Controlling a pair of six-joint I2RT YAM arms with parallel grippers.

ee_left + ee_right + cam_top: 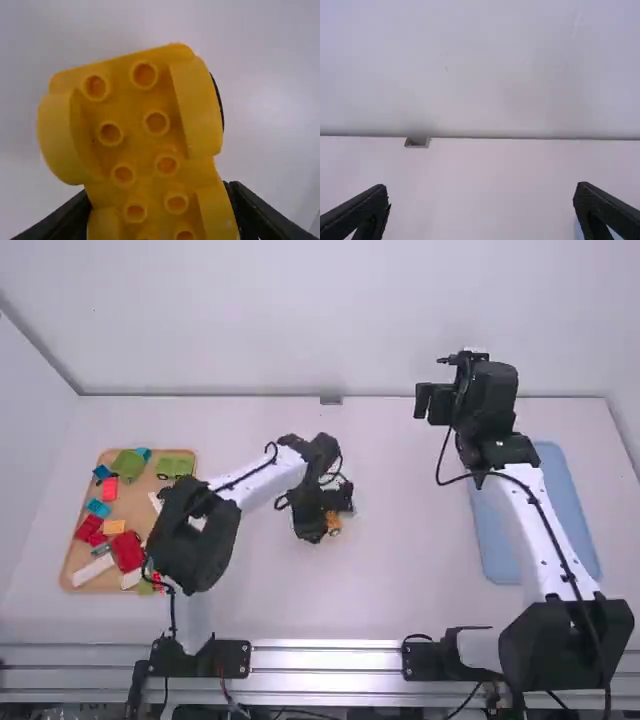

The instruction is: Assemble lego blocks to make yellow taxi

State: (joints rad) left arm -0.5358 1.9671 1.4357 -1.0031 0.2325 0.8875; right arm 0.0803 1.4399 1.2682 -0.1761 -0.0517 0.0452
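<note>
Out mid-table, the left gripper (329, 511) pinches a yellow block piece (134, 111). Far right, the right gripper (435, 400) has its fingers spread wide.

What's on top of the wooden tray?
Blocks in red, green, blue, orange and white. The left arm covers some of the tray; anything hidden beneath the arm can't be seen.

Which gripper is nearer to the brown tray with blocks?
Left. The left gripper, holding a yellow piece, is to the right of the brown tray; the right gripper is empty, farther right.
</note>
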